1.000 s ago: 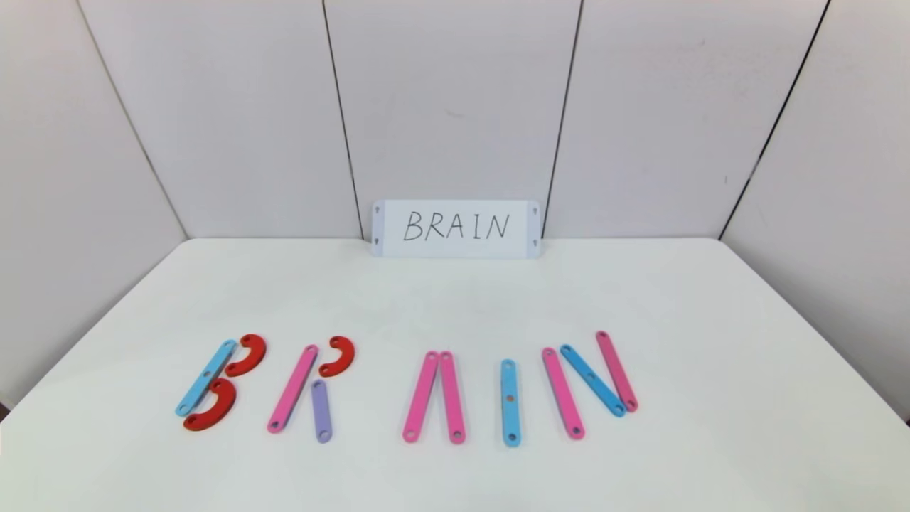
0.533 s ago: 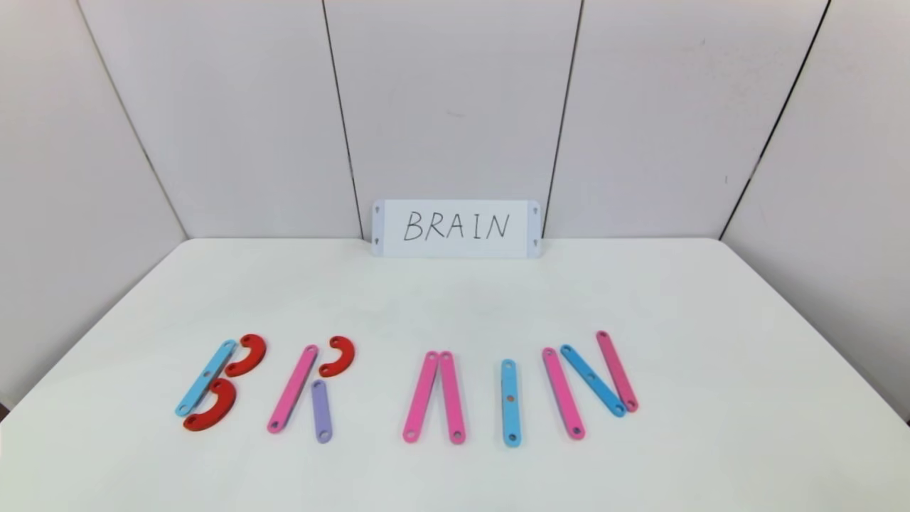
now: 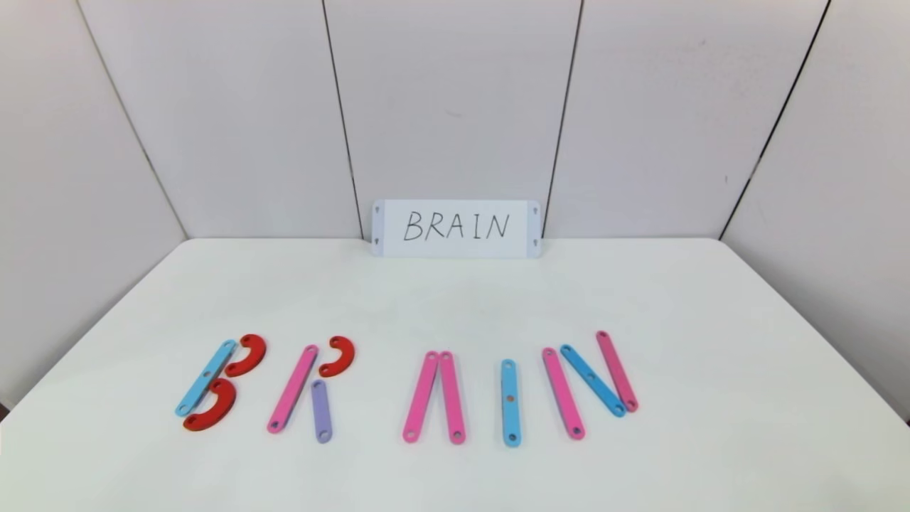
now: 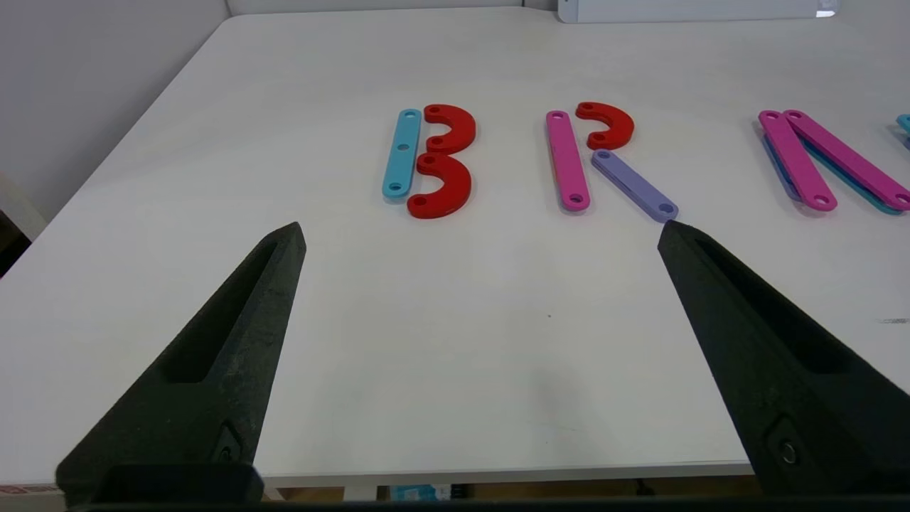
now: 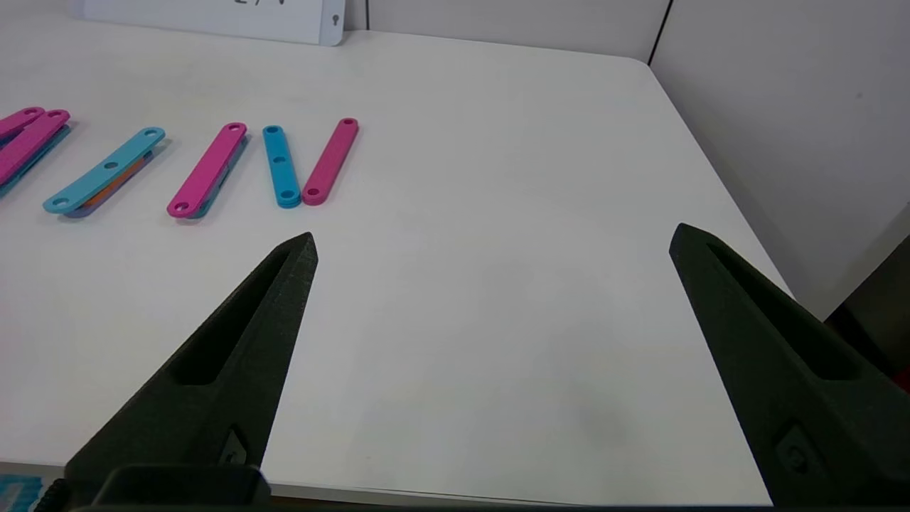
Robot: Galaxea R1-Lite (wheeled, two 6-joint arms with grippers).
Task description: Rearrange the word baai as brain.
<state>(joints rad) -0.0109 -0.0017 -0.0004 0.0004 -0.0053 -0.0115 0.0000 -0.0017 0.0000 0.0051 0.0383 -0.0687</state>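
Plastic letters [image 3: 419,387] (flat, holed bars and curves) lie on table [image 3: 455,299].

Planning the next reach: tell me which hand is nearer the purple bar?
Left. The left hand hangs open just in front of the purple bar; the right hand hangs open beyond the N, far across the table.

left claw [image 4: 481,231]: two matte black, coarse-grained fingers [image 4: 213,370], each a long wedge tapering to a point, with a sunken slot along its inner face and a small screw near the base at 6 o'clock; right claw [image 5: 494,242] has the same black wedge fingers [image 5: 775,370], slots and screws
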